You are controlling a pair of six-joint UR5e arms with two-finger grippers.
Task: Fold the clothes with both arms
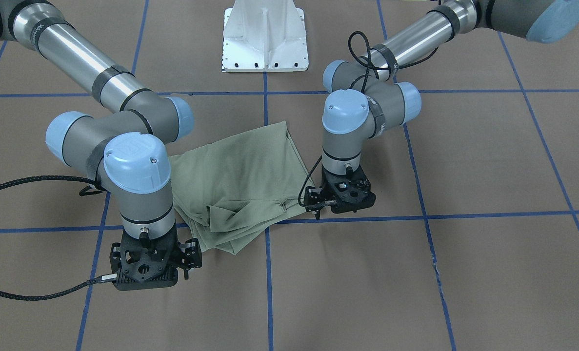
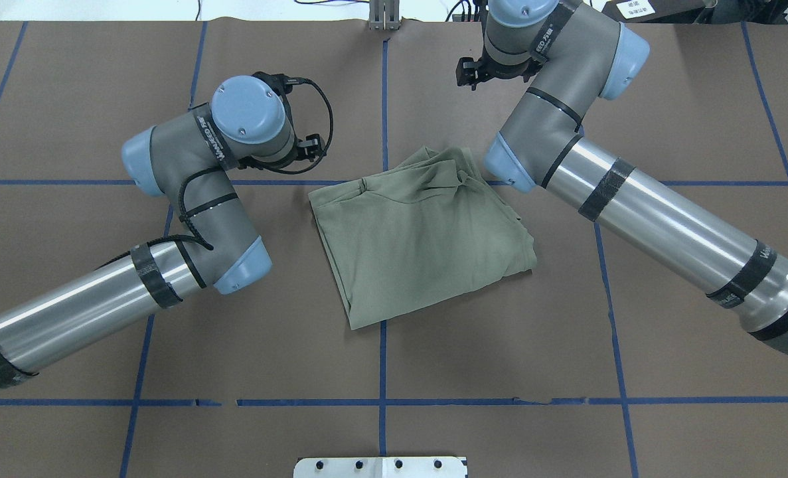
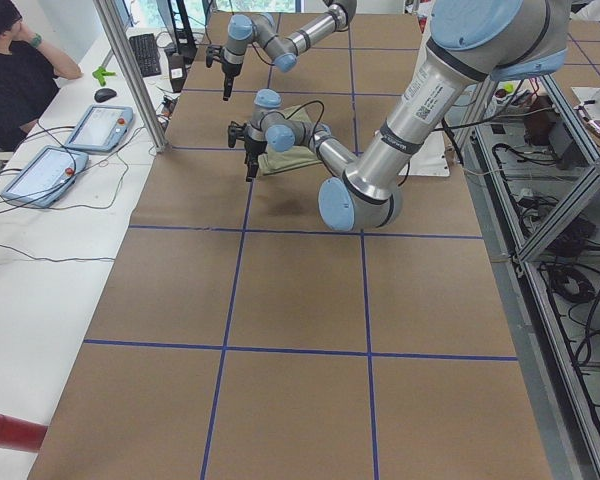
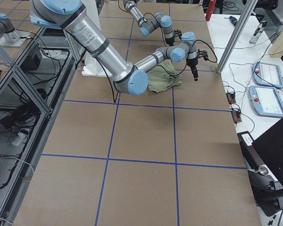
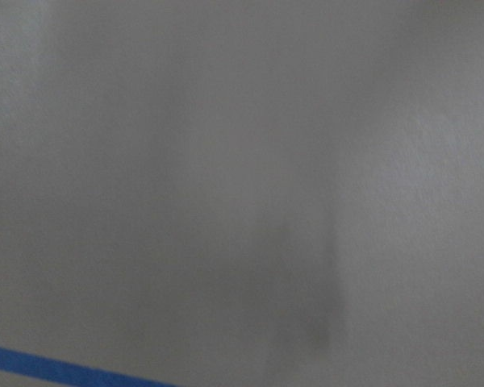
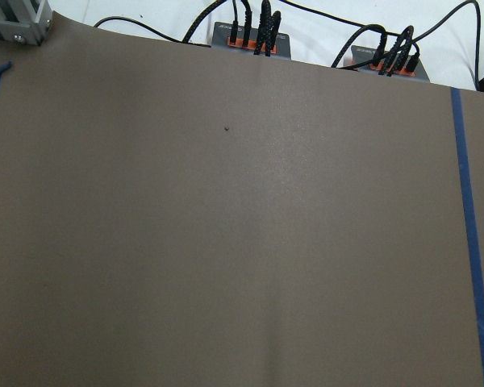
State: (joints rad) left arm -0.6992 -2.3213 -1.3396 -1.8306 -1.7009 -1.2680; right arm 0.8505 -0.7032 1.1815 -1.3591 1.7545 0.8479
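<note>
Two arms are in use, and neither has cloth in hand. Working outward from the robot's pedestal base [image 1: 266,39]:

1. Shirt [image 2: 420,232]. It lies at the centre of the worktop [image 2: 500,332], across a blue tape line [image 2: 382,358], folded into a compact, roughly square packet. The edges nearest the base are flat. The far corner on the right arm's side is rumpled, with loose layers showing.

2. Left gripper [image 1: 340,195]. It hangs low, just beside the shirt's far left corner. I cannot tell how far apart its fingers are.

3. Right gripper [image 1: 148,265]. It sits just beyond the rumpled far corner, clear of the cloth. I cannot tell its finger gap either. Its wrist view shows bare worktop, with cables and connectors beyond its edge.

I judge the fold nearly done, with tidying or one last fold remaining. For that step, I would pinch every layer at each far corner, lift both together, and move the arms in step so the packet does not skew.

No container shows in any view.
</note>
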